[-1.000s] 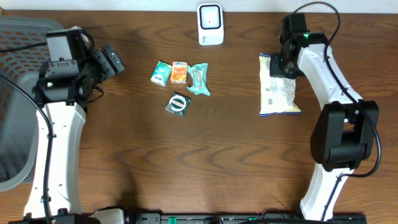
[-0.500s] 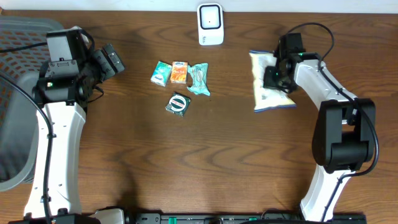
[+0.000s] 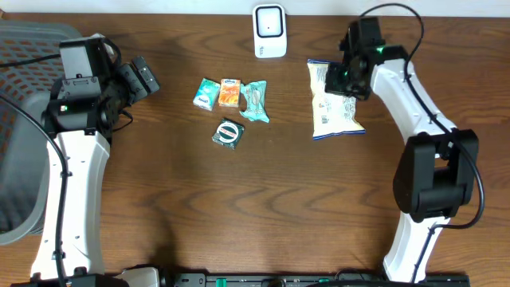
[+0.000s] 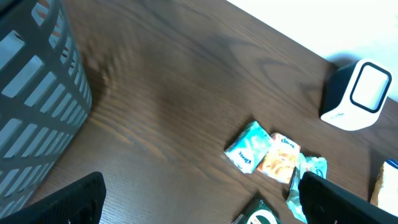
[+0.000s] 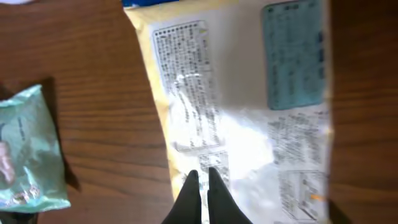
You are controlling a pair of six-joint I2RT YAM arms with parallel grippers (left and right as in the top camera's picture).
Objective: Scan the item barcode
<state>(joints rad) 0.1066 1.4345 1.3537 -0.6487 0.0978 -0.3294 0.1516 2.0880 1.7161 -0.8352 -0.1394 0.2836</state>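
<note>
Carrying the snack bag point(image 3: 335, 108) toward the barcode scanner point(image 3: 270, 30), judging by the layout. Gripping it with the right end effector point(image 3: 344, 80), closed fully onto a pinch of film near the bag's far end.

To do this well:
- Hold the pinch firm; expect thin, slippery film and loose contents to sag and swing.
- Move slowly, so as not to let the bag twist out of the grip.
- Find the barcode first. Seen from the right wrist, only blocks of fine print and a blue-green panel; cannot make out a barcode among them.
- Turn the printed side squarely toward the scanner's window and pull the film flat, avoiding glare and creases.
- Steer clear of the teal packet point(image 3: 255, 101) lying left of the end effector, between bag and the other small packets.

Relative to the right end effector:
- Bag directly beneath and trailing back toward the arm's base, printed back facing up. Cannot tell whether lifted or dragging on the surface point(image 3: 263, 199).
- Scanner to the left and a little farther out, apart from the bag by a clear gap.

Left end effector point(image 3: 139, 76) spread wide, holding nothing, parked well apart beside the grey basket point(image 3: 16, 119).
</note>
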